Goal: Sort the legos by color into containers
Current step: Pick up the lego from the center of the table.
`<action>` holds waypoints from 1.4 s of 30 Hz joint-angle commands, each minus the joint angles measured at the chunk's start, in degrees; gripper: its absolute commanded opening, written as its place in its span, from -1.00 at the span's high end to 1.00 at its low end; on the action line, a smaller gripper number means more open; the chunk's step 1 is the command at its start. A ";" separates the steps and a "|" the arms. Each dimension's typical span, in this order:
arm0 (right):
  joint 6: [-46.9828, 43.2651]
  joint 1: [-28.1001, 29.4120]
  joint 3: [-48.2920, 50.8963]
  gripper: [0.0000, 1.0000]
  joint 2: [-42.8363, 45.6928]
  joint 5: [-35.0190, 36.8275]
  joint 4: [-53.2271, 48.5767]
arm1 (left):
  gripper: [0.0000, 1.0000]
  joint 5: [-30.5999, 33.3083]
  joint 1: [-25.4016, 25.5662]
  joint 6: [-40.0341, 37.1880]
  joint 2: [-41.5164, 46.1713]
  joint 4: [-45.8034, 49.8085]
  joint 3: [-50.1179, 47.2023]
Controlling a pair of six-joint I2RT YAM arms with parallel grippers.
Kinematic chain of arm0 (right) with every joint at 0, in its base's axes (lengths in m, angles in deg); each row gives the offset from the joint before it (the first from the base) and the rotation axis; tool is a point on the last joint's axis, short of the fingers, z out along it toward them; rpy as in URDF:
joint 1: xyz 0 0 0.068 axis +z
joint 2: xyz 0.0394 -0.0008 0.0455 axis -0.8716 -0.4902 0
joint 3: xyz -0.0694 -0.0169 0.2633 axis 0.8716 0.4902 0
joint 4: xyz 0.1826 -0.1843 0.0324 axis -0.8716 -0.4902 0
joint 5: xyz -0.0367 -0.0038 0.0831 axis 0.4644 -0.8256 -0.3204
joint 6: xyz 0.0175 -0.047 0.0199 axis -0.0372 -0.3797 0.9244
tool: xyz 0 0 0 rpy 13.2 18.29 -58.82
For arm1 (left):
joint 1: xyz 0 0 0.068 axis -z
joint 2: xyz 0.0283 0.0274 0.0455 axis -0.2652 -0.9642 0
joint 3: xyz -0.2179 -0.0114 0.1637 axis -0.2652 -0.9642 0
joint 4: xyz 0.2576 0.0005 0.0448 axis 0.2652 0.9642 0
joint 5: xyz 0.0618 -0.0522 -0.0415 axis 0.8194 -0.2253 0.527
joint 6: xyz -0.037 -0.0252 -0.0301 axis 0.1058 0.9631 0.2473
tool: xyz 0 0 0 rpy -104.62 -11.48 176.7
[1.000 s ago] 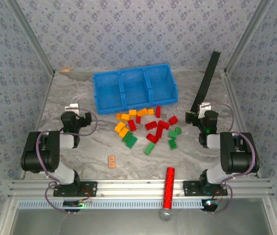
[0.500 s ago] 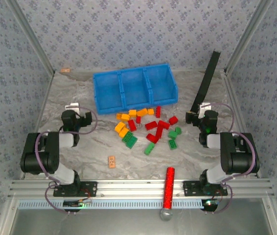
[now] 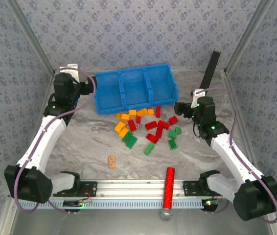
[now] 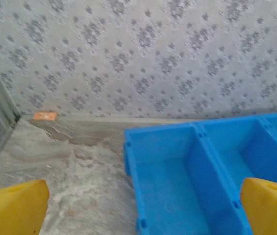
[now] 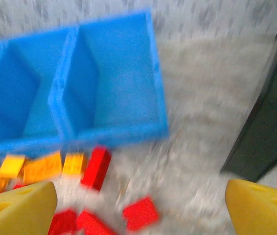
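None of the legos (image 3: 148, 128) has gone into the containers (image 3: 150, 101) yet, as far as I can see. All three blue bins look bare, and the red, green and yellow-orange bricks lie scattered on the table (image 3: 80, 142), so I judge the whole sort is left to do. My left gripper (image 3: 88, 88) is spread wide and grasps nothing. The leftmost bin sits just ahead of it, with the bricks well off to its right. My right gripper (image 3: 180, 108) also gapes with nothing between its jaws, and the nearest red bricks lie just ahead of it.
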State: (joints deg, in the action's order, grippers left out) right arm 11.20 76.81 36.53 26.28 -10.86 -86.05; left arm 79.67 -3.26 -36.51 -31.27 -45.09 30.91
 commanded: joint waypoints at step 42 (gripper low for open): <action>18.58 22.79 5.53 0.40 -19.20 4.95 -19.00 | -0.99 -4.17 16.09 -4.81 -3.89 31.00 6.62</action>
State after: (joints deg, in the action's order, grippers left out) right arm 30.15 99.30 43.07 7.59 -2.97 -106.44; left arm 76.63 12.50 -40.31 -35.34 -16.61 37.55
